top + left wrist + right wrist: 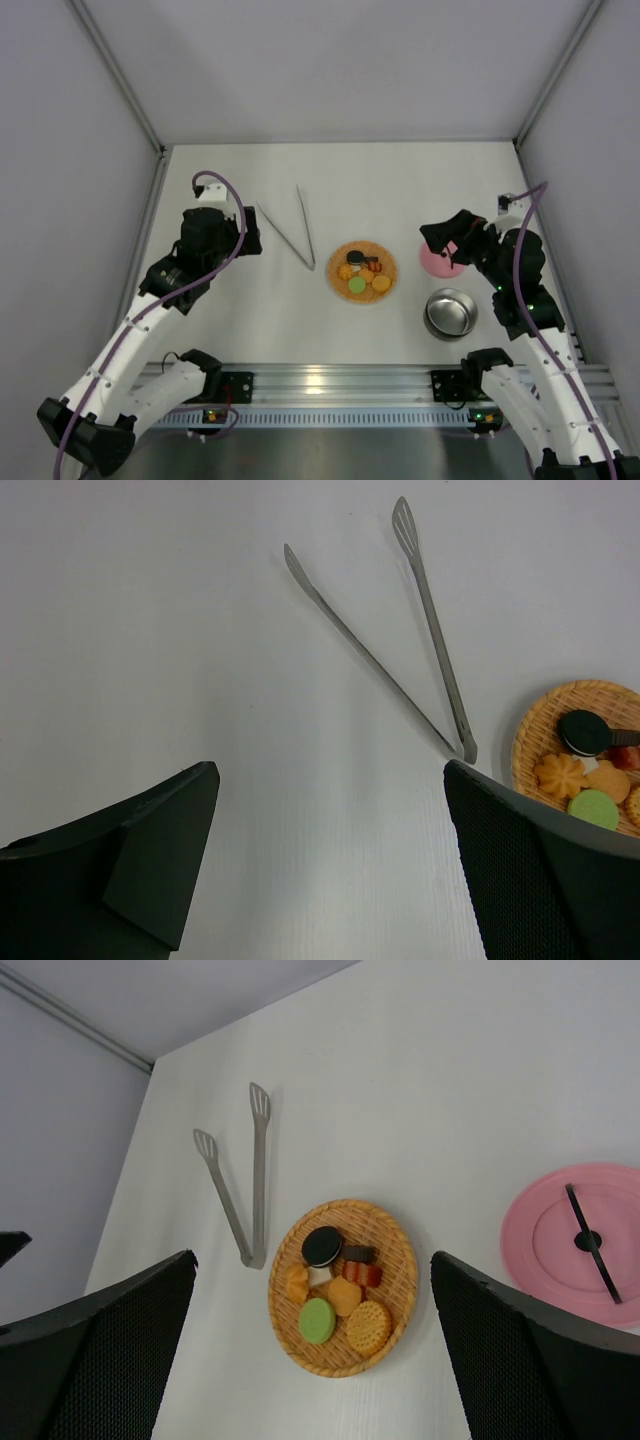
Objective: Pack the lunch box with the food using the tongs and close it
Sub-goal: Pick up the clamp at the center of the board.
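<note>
State check, start of packing.

- Left hand [248, 235]: jaws wide apart, nothing between them. It hovers over bare bench [400, 180] just left of the tongs [305, 226], which its wrist view shows ahead of the fingers.
- Right hand [442, 243]: jaws also wide apart and holding nothing. In the top view it hangs over the far edge of the lid [545, 1230].
- Tongs: flat on the bench in a narrow V. The joined end is just beside the mat [400, 1250] and the tips point to the far side. Not picked up.
- Food [362, 275]: all pieces on the mat, bunched at its centre. Black sandwich biscuit, green disc, orange and yellow biscuits, one reddish piece.
- Bowl [450, 313]: upright on the bench, near-right of the mat and apart from it. Looks empty from above.
- Lid: flat on the bench, handle up, behind the bowl.

Progress (judgement): nothing done beyond the bowl standing open. Left to do:
1. Grasp the tongs.
2. Move each piece from mat to bowl.
3. Put the tongs down.
4. Seat the lid.

The left hand is best placed for the tongs.
</note>
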